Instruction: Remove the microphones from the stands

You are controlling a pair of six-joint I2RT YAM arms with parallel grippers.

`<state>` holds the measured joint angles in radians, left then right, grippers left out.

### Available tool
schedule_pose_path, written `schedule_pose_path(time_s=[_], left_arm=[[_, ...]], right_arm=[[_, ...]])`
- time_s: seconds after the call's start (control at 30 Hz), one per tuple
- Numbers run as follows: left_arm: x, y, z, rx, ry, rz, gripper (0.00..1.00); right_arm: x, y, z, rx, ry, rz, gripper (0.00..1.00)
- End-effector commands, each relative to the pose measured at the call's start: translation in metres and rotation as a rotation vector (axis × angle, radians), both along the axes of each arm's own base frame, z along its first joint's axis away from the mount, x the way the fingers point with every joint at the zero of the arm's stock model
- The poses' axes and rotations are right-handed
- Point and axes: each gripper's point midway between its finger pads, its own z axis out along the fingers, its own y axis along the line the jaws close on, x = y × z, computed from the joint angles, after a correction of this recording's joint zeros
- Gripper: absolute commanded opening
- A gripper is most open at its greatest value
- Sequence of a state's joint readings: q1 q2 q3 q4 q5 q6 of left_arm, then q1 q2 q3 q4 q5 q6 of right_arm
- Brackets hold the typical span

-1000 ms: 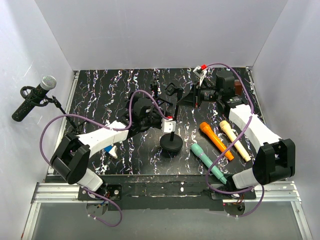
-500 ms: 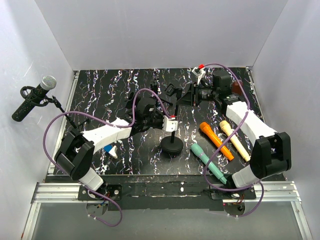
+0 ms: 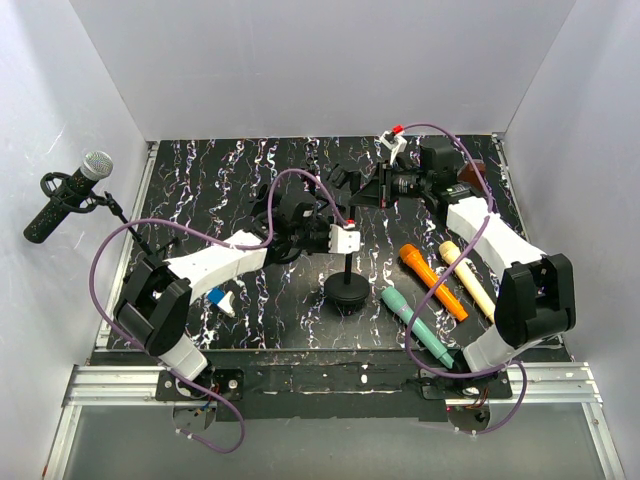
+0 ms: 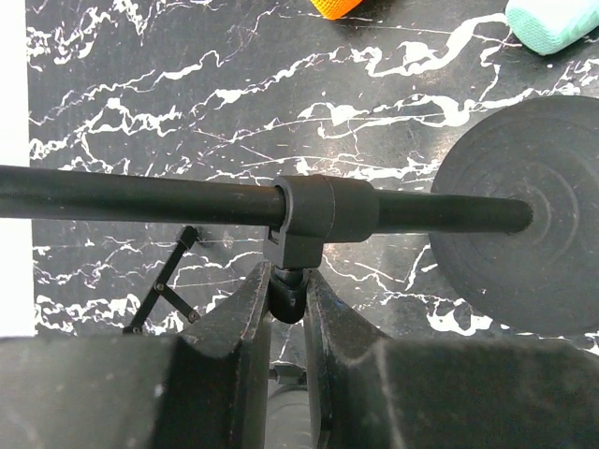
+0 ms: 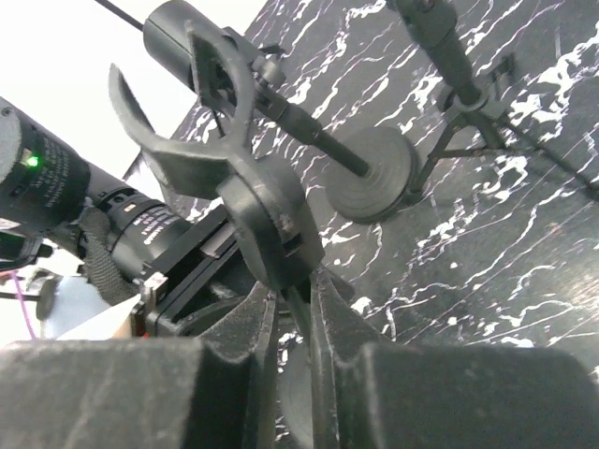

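A black microphone with a silver head sits in the clip of a thin tripod stand at the far left, away from both grippers. A second black stand with a round base is in the middle; its clip holds nothing. My left gripper is shut on a knob under the collar on that stand's pole. My right gripper is shut on the stem below the empty clip. The base also shows in both wrist views.
An orange microphone, a cream one and a teal one lie on the marbled table at the right. A small blue and white object lies by the left arm. White walls close in the table.
My left wrist has turned beside the middle stand's pole. My right gripper has moved a little left and back with the clip. The round base has barely moved.
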<state>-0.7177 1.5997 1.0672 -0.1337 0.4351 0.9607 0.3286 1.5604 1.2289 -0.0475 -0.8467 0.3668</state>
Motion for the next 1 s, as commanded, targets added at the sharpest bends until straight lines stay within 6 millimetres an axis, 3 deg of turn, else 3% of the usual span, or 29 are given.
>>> schedule_pose_path(time_s=[0.0, 0.1, 0.27, 0.4, 0.63, 0.73, 0.83, 0.97], left_arm=[[-0.003, -0.011, 0.018, -0.042, 0.054, 0.001, 0.00], [-0.014, -0.017, 0.024, -0.058, 0.186, -0.001, 0.00], [-0.029, -0.017, 0.038, -0.128, 0.598, 0.038, 0.03], [-0.027, -0.010, 0.047, -0.168, 0.655, 0.095, 0.07], [-0.008, 0.001, 0.066, -0.288, 0.803, 0.171, 0.14], [-0.003, 0.001, 0.067, -0.308, 0.860, 0.206, 0.23], [0.011, 0.001, 0.063, -0.326, 0.910, 0.324, 0.40], [0.015, -0.001, 0.077, -0.357, 0.896, 0.328, 0.55]], right_arm=[[0.000, 0.011, 0.026, 0.056, -0.106, 0.066, 0.05], [-0.005, 0.011, 0.028, 0.063, -0.159, 0.113, 0.01], [-0.010, 0.006, 0.042, 0.085, -0.261, 0.185, 0.01], [-0.014, 0.003, 0.058, 0.130, -0.311, 0.221, 0.01], [-0.019, 0.002, 0.070, 0.163, -0.354, 0.248, 0.01], [-0.021, 0.001, 0.070, 0.164, -0.358, 0.250, 0.01], [-0.025, 0.001, 0.071, 0.164, -0.361, 0.252, 0.01], [-0.029, -0.001, 0.072, 0.165, -0.364, 0.250, 0.01]])
